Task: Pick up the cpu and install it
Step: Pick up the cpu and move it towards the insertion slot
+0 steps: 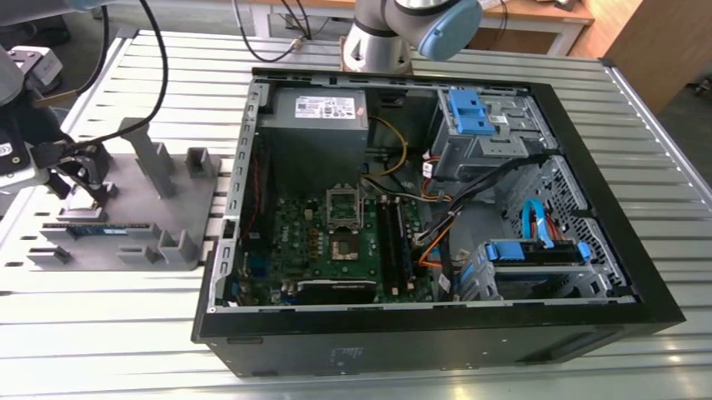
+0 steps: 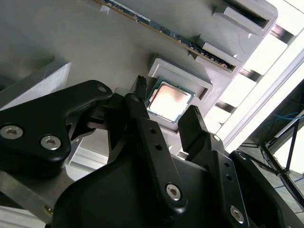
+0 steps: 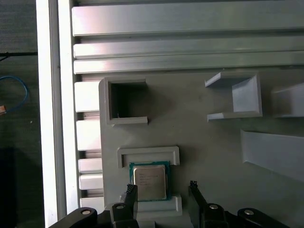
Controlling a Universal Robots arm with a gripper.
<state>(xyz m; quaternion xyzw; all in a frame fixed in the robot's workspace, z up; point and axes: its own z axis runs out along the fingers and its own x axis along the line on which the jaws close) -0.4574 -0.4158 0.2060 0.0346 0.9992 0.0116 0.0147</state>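
Note:
The cpu [image 3: 149, 181] is a small square chip with a shiny metal top. It lies flat in a shallow grey holder on the grey fixture plate [image 3: 199, 147], and in the second wrist view the cpu [image 2: 170, 99] sits between two raised lips. My gripper [image 3: 161, 186] hangs just above it, open, with one black fingertip on each side of the chip and not touching it. The second wrist view shows the gripper [image 2: 166, 97] the same way. In the exterior view the gripper [image 1: 78, 171] is over the plate at the exterior view's left.
An open computer case [image 1: 579, 208] lies on the slatted metal table [image 1: 112, 333], with the motherboard socket [image 1: 343, 229] in its middle. A memory stick [image 1: 95, 227] and several grey upright posts [image 1: 150, 154] stand on the fixture plate near the gripper.

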